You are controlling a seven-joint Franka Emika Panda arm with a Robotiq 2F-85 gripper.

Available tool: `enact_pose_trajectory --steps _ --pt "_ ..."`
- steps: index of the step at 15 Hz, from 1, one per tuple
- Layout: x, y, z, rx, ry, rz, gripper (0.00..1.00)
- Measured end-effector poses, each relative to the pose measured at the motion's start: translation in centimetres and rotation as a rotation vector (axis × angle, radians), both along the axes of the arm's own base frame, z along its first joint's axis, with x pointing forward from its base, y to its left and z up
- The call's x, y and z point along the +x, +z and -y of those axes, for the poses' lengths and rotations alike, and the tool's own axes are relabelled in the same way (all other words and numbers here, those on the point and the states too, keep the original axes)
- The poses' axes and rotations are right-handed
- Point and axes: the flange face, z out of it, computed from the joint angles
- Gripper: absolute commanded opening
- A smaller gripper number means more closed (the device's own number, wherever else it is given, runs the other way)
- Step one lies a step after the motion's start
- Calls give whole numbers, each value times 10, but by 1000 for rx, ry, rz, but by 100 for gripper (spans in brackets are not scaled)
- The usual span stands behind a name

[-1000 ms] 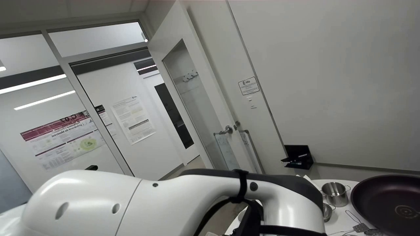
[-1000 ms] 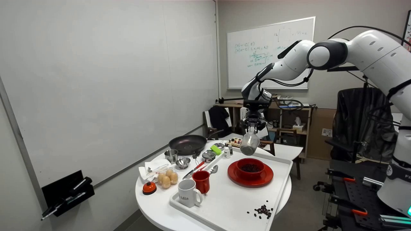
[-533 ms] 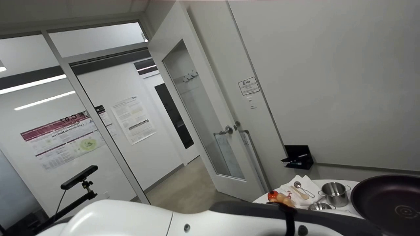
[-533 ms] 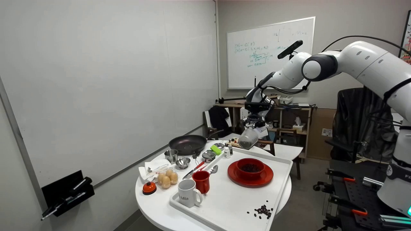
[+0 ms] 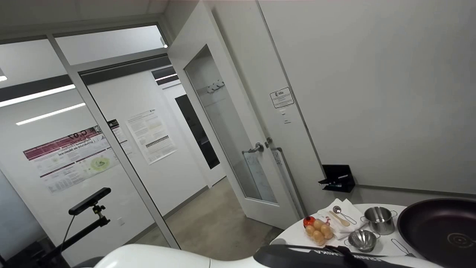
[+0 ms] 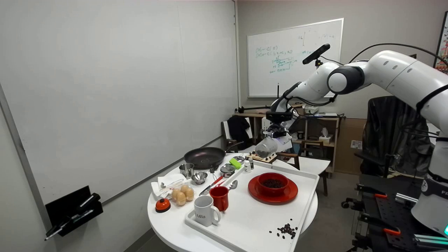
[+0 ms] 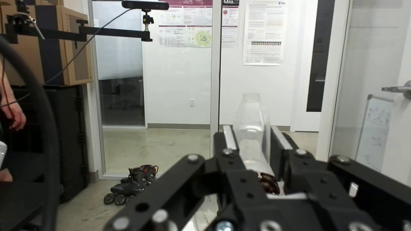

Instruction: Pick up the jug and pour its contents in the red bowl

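Observation:
The clear plastic jug (image 6: 266, 147) is held in the air beyond the tray's far edge, tilted well over. My gripper (image 6: 272, 135) is shut on it at its narrower end. In the wrist view, the jug (image 7: 253, 110) stretches away between the two fingers of my gripper (image 7: 252, 130). Dark brown beans (image 7: 269, 183) show at the jug's near end, partly hidden by the left finger. The red bowl (image 6: 273, 176) holds dark beans and stands on a red plate (image 6: 293, 191), nearer the camera than the jug and lower. The bowl is out of view in the wrist view.
The plate stands on a white tray (image 6: 252, 224). Loose beans (image 6: 287, 230), a red mug (image 6: 219, 198) and a grey mug (image 6: 203, 210) are on the tray. White bottles (image 6: 247, 166), steel pots (image 6: 187, 170), a dark pan (image 6: 205, 157) and a board (image 6: 261, 157) stand around it.
The jug has swung from hanging nearly upright to lying more sideways, shifting slightly left and up. The arm's elbow has dropped, uncovering the eggs and cloth in an exterior view. The bowl stays put.

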Motion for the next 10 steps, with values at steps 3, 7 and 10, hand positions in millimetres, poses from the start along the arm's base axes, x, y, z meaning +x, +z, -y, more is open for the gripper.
enact_pose_trajectory --steps 3,7,10 --pt "2 0 1 28 -6 -10 7" --pt "2 -3 8 74 -21 -23 7" --pt "1 -6 13 94 -37 -32 7"
